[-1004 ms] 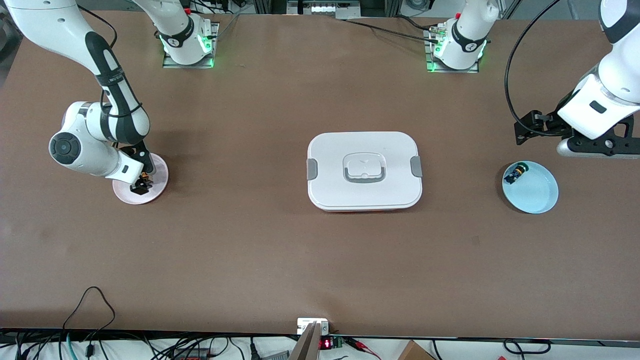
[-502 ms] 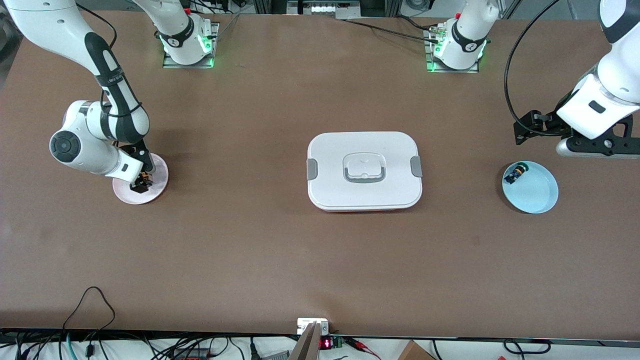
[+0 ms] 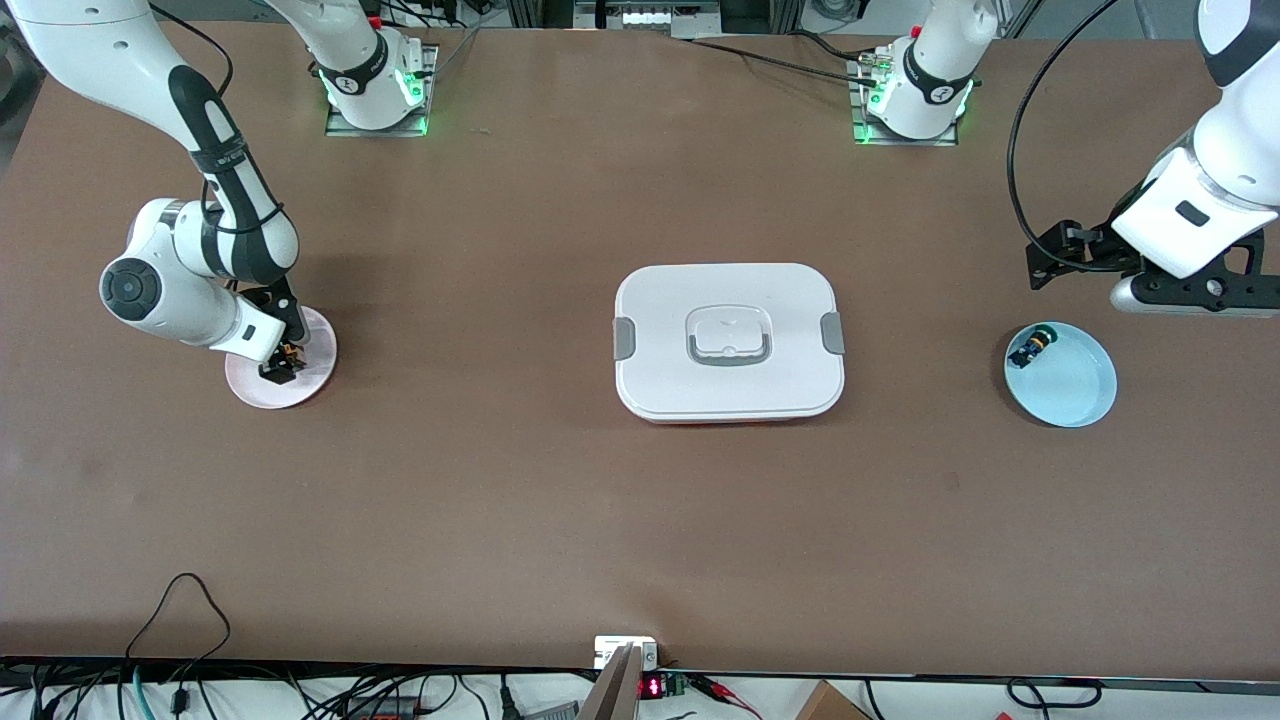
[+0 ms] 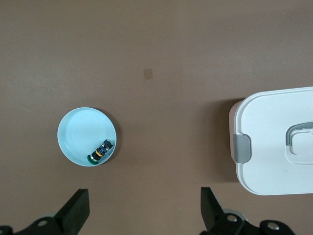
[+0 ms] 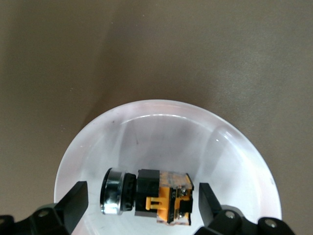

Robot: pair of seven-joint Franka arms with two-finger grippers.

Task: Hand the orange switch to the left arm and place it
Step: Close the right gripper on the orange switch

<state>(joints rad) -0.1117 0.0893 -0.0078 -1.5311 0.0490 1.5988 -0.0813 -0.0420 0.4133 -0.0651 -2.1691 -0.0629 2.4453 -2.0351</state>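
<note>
Both jaws wide apart as before, right gripper (image 3: 280,368) lower around orange switch (image 5: 146,196) on pink plate (image 3: 312,385)

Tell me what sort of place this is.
Most likely a robotics lab test bench: two arms bolted to a bare brown table, cables and electronics along its edge, and staged props, a white box between a pink plate and a blue plate.
</note>
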